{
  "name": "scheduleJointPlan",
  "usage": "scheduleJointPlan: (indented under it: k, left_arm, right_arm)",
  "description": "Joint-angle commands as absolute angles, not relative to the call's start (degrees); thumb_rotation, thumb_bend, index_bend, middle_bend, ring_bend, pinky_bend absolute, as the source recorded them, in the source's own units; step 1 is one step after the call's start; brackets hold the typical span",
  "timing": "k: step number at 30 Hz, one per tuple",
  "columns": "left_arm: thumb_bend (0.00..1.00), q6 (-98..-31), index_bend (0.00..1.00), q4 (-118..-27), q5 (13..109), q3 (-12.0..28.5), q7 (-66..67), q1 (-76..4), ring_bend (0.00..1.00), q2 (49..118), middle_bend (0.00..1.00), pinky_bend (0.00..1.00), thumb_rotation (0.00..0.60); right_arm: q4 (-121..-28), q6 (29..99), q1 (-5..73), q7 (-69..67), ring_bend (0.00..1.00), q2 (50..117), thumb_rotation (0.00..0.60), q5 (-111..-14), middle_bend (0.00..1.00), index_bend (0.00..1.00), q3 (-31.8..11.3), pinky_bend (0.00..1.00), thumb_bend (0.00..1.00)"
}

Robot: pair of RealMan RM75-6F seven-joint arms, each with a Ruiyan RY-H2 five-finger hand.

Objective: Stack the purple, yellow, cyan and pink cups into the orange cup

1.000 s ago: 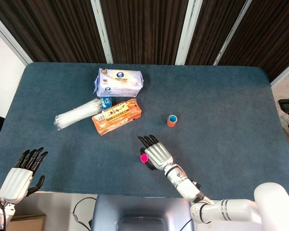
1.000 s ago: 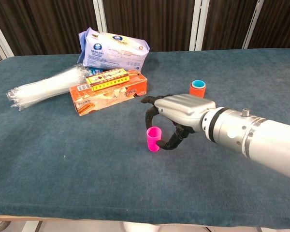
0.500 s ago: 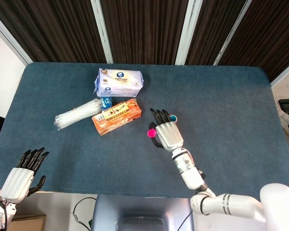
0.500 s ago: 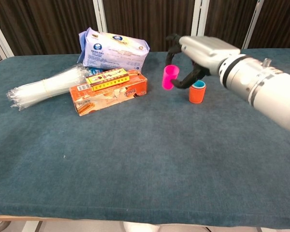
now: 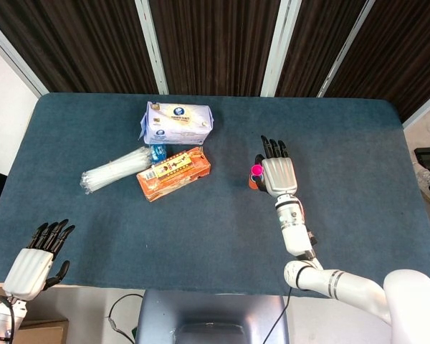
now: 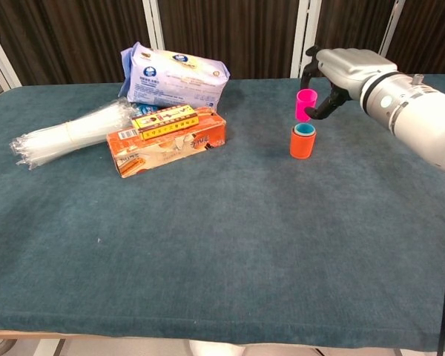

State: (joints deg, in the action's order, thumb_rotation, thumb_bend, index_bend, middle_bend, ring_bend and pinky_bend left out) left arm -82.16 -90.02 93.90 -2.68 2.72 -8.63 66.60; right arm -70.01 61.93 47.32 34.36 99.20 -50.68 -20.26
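Observation:
My right hand [image 6: 340, 73] [image 5: 277, 173] holds the pink cup [image 6: 305, 104] [image 5: 256, 170] upright in the air, directly above the orange cup [image 6: 302, 142]. The orange cup stands on the blue table [image 6: 208, 245] with a cyan cup [image 6: 305, 129] nested inside it. In the head view the orange cup [image 5: 252, 184] is mostly hidden under the pink cup and my hand. A small gap separates the pink cup's bottom from the cyan rim. My left hand [image 5: 34, 259] hovers open at the near left table edge, holding nothing. No purple or yellow cup is visible.
An orange box [image 6: 167, 139] [image 5: 173, 173], a white-and-blue tissue pack [image 6: 175, 75] [image 5: 176, 123] and a bundle of clear straws [image 6: 70, 133] [image 5: 117, 169] lie at the table's back left. A small blue object [image 5: 158, 152] sits between them.
My right hand lifted the pink cup from the near middle of the table and carried it back and to the right, until it hangs over the orange cup. The left hand barely moved.

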Motion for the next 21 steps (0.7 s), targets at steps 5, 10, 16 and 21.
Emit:
scheduleJointPlan:
  k: [5,10,16,21]
  left_arm:
    - [0.46,-82.6,0.00,-90.0,94.1,-2.7,2.5,-8.5,0.00,66.5,0.00,0.05,0.600]
    - [0.46,-82.8,0.00,-90.0,94.3,-2.8,2.3,-8.4,0.00,66.4,0.00,0.05,0.600]
    - [0.46,-82.7,0.00,-89.9,94.2,-2.8,2.4,-8.5,0.00,66.5,0.00,0.05,0.600]
    - [0.46,-82.7,0.00,-89.9,94.2,-2.8,2.4,-8.5,0.00,66.5,0.00,0.05,0.600]
  right_arm:
    - [-69.3,61.5,47.4,35.0,0.00,99.5,0.600,-50.0,0.07,0.61,-19.5,0.00,0.51]
    - [-68.3,61.5,47.4,35.5,0.00,99.9,0.600,-49.6,0.07,0.60,-19.1,0.00,0.51]
    - [-67.9,59.6,47.3,36.2,0.00,99.9,0.600,-47.3,0.07,0.43,-18.9,0.00,0.51]
    - [-69.7,58.5,46.8,34.9,0.00,98.5,0.600,-46.8,0.01,0.03,-18.9,0.00,0.51]
